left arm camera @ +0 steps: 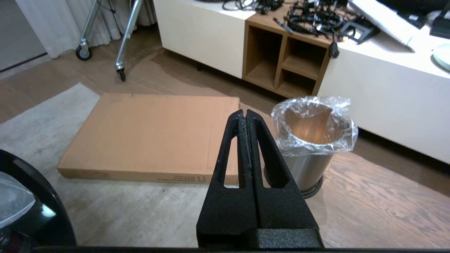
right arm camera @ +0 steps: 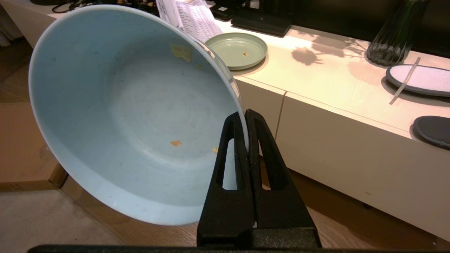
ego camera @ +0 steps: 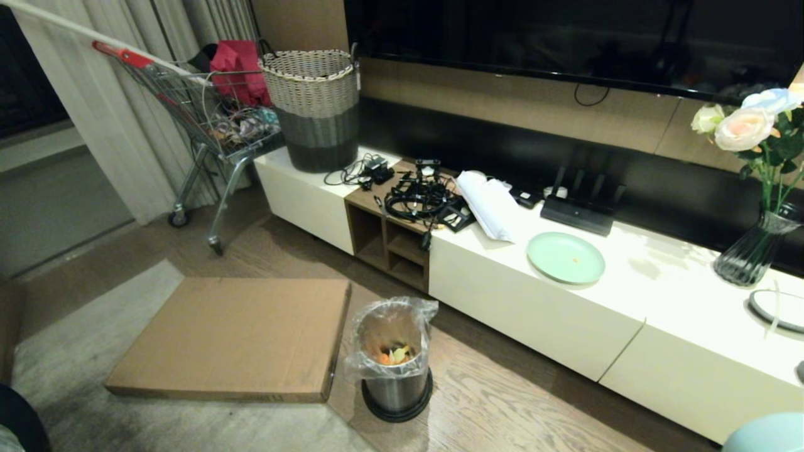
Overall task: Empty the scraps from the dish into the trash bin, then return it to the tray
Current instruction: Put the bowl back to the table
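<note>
Dish emptied, tray return pending.
Right gripper [right arm camera: 246, 116] pinched dish [right arm camera: 133, 112] by rim, tilted w/ only crumbs left; scraps [ego camera: 394, 355] lay in trash bin [ego camera: 396, 383]. Left gripper [left arm camera: 245, 116] closed, empty, nr bin.

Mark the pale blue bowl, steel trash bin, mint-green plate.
pale blue round plastic bowl [right arm camera: 133, 116], right wrist view, inner floor.
brushed-steel cylindrical trash bin [ego camera: 394, 389], head view, outer wall.
mint-green flat plate [ego camera: 565, 257], head view, centre.
</note>
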